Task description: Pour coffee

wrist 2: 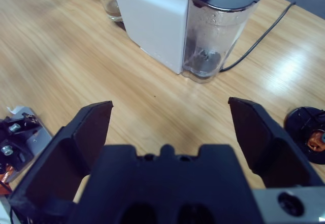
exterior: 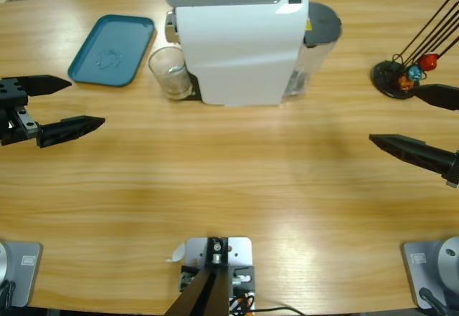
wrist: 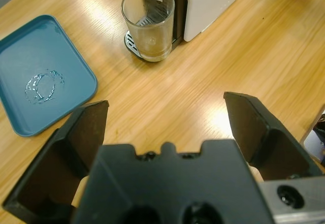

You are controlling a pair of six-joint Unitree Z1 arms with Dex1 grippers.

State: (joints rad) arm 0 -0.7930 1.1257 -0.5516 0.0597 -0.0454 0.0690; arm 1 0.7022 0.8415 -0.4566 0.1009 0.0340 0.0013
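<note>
High view: wooden desk (exterior: 229, 180), white coffee machine (exterior: 240, 44) at far edge, empty glass (exterior: 169, 71) on its drip tray, teal tray (exterior: 111, 49) beside.

Left wrist view: left gripper (wrist: 165, 115) wide, empty; glass (wrist: 149, 23) ahead, well apart.

Right wrist view: right gripper (wrist 2: 170, 115) wide, empty; water tank (wrist 2: 216, 31) ahead, glass (wrist 2: 107, 0) far.

Teal tray (exterior: 112, 49) with a water puddle; black capsule stand (exterior: 393, 78) at the table's (exterior: 229, 187) far edge.
</note>
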